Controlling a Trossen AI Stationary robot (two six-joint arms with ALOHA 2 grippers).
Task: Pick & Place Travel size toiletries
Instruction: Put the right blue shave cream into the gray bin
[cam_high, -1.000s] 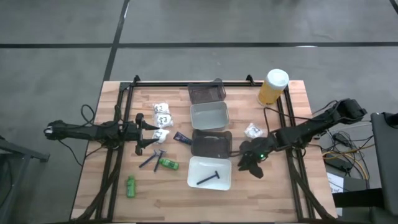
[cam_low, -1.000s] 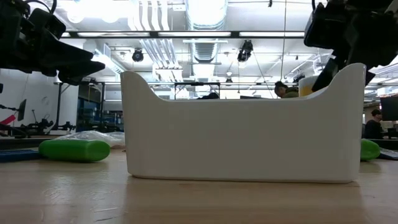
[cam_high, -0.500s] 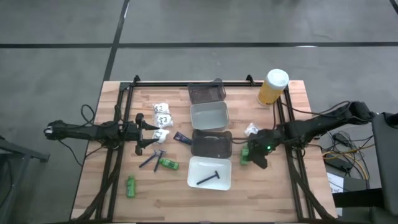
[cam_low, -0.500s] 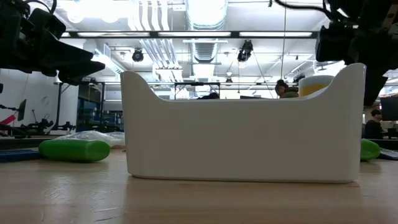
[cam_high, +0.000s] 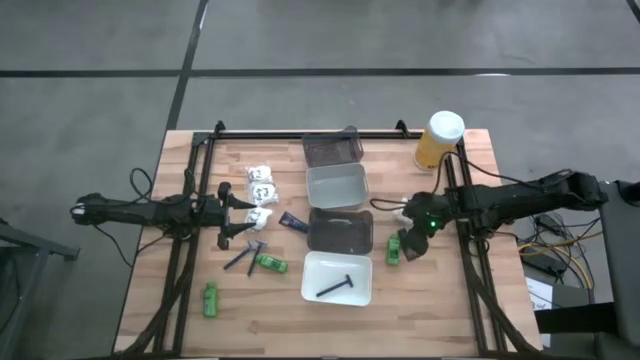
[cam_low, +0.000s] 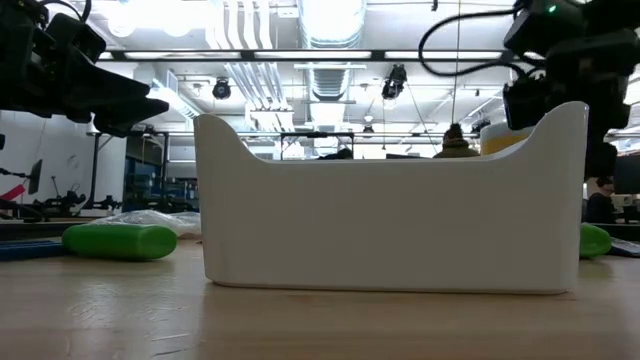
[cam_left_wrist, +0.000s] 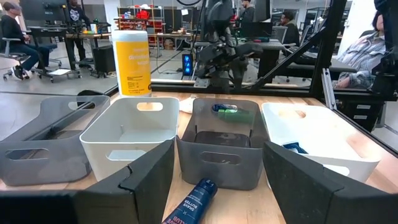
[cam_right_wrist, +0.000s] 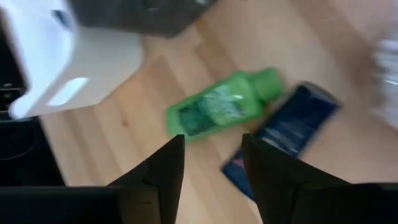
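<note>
Right now a small green bottle (cam_high: 393, 251) lies on the wooden table (cam_high: 440, 310) just beside the right wall of the dark grey tray (cam_high: 340, 231); in the right wrist view the same green bottle (cam_right_wrist: 221, 106) rests flat with a dark blue tube (cam_right_wrist: 284, 132) touching its cap end, both bare on the wood. The right gripper (cam_high: 411, 246) hangs directly over this pair, its fingers (cam_right_wrist: 155, 177) partly spread and closed on nothing.

Across the table, a second green bottle (cam_high: 270, 263) lies by a slim dark razor (cam_high: 240, 259), a third green bottle (cam_high: 210, 299) sits near the front left corner, and white crinkly packets (cam_high: 261, 183) cluster toward the back left. Another dark tube (cam_high: 293, 222) lies between those packets and the dark grey tray. One dark razor stick (cam_high: 335, 286) rests inside the white tray (cam_high: 337, 278) at the front.

The left gripper (cam_high: 238, 215) waits near the packets with its fingers (cam_left_wrist: 148, 180) spread wide and empty. Behind the trays, a yellow white-capped container (cam_high: 440, 140) stands upright at the back right.
</note>
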